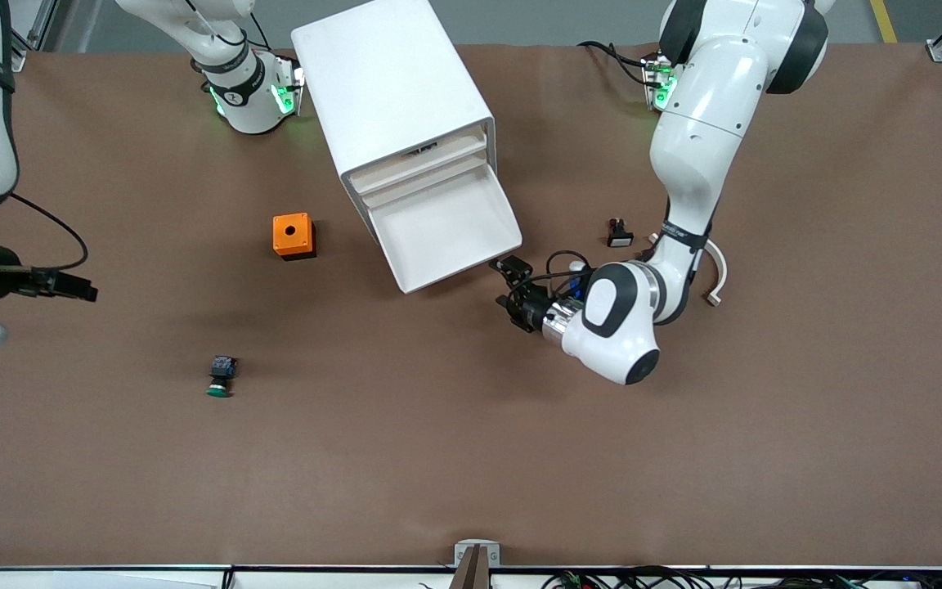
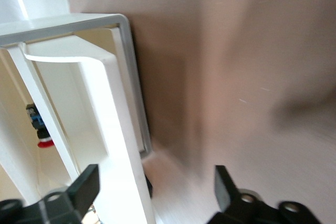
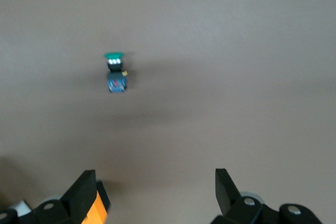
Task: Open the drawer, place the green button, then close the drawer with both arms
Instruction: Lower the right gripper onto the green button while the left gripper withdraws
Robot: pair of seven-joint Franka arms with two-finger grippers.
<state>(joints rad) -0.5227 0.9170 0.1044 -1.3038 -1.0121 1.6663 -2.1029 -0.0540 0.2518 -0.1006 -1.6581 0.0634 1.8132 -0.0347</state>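
Observation:
The white cabinet point(image 1: 393, 90) has its lowest drawer point(image 1: 446, 229) pulled open and empty. My left gripper point(image 1: 509, 285) is open, low at the drawer's front corner. In the left wrist view point(image 2: 156, 190) the drawer's front wall point(image 2: 118, 129) stands between the open fingers, close to one of them. The button point(image 1: 220, 376), green cap and black-and-blue body, lies on its side on the table, nearer the front camera than the orange box. My right gripper point(image 1: 87, 290) is open and empty, up over the table at the right arm's end. Its wrist view point(image 3: 156, 192) shows the button point(image 3: 115, 74) ahead.
An orange box with a hole point(image 1: 293, 236) sits beside the cabinet; it also shows in the right wrist view point(image 3: 97, 211). A black piece with a white face point(image 1: 619, 234) lies by the left arm. A small blue-and-red piece point(image 2: 39, 127) shows past the drawer wall.

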